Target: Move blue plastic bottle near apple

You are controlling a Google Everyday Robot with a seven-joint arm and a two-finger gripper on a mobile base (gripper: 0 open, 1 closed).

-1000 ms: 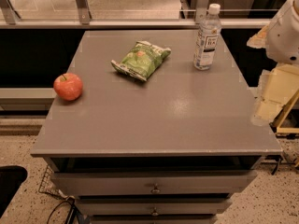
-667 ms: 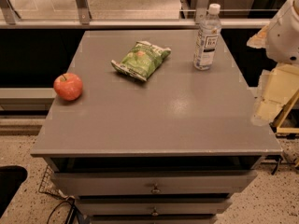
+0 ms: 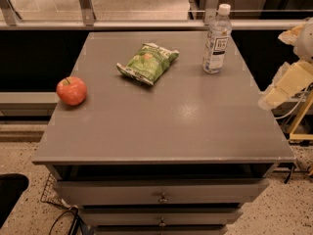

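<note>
The arm (image 3: 304, 35) is made of cream-white rounded shells. A pale yellow boxy segment, possibly the gripper (image 3: 279, 91), sits at the right edge beside the counter (image 3: 161, 131).

Dark print is seen on the white label of the blue plastic bottle (image 3: 216, 39), stood at the far right corner of the table (image 3: 161, 126), but no word of it can be made out. Pale lettering is glimpsed on the green snack bag (image 3: 147, 62) near the far edge, and it is unreadable too. The gripper (image 3: 286, 84) is held just beyond the right edge.
</note>
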